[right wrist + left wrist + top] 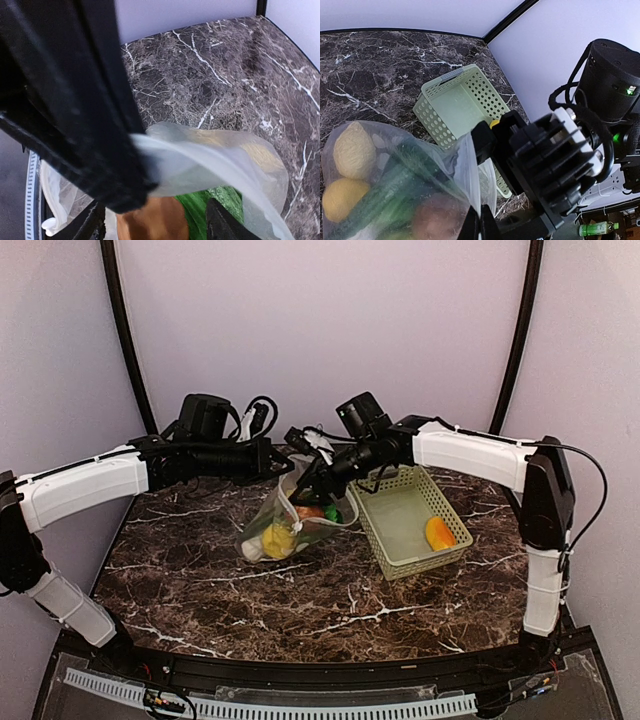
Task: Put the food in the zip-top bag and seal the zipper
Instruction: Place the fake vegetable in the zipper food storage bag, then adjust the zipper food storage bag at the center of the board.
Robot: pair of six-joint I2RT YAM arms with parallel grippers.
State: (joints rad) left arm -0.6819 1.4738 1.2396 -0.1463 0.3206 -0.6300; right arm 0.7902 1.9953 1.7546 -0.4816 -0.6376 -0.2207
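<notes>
Top view, left gripper (pixel 281 468): closed on the upper edge of the zip-top bag (pixel 262 525), above the middle of the table (pixel 200 580).
Top view, right gripper (pixel 304 483): just beside the left one, at the same bag edge; spread of the fingers not readable from here.
Top view, zip-top bag: hung from the left gripper; resting on the marble or just clear of it, cannot tell.
Top view, food (pixel 279 538): yellow, orange and green pieces inside the bag.
Top view, basket (pixel 392 550): flat on the table, near the bag on its right.
Top view, orange piece (pixel 440 533): alone in the basket, at its right end.

Left wrist, left gripper (pixel 475 227): narrow, fingers together at the bottom edge with clear film pinched between them.
Left wrist, food: pale, yellow, green and brown pieces behind the film, low on the left.
Left wrist, right gripper (pixel 487 142): facing the camera, one black finger against the bag's film.

Right wrist, right gripper (pixel 157 225): wide, fingers well apart in the bottom corners with the bag between them; contact with the film not clear.
Right wrist, left gripper: blurred black mass across the upper left, film coming out from under it.
Right wrist, food: brown and green pieces inside the bag, between the fingers.
Right wrist, zipper (pixel 49 225): whitish strip low on the left; sealed or not, cannot tell.
</notes>
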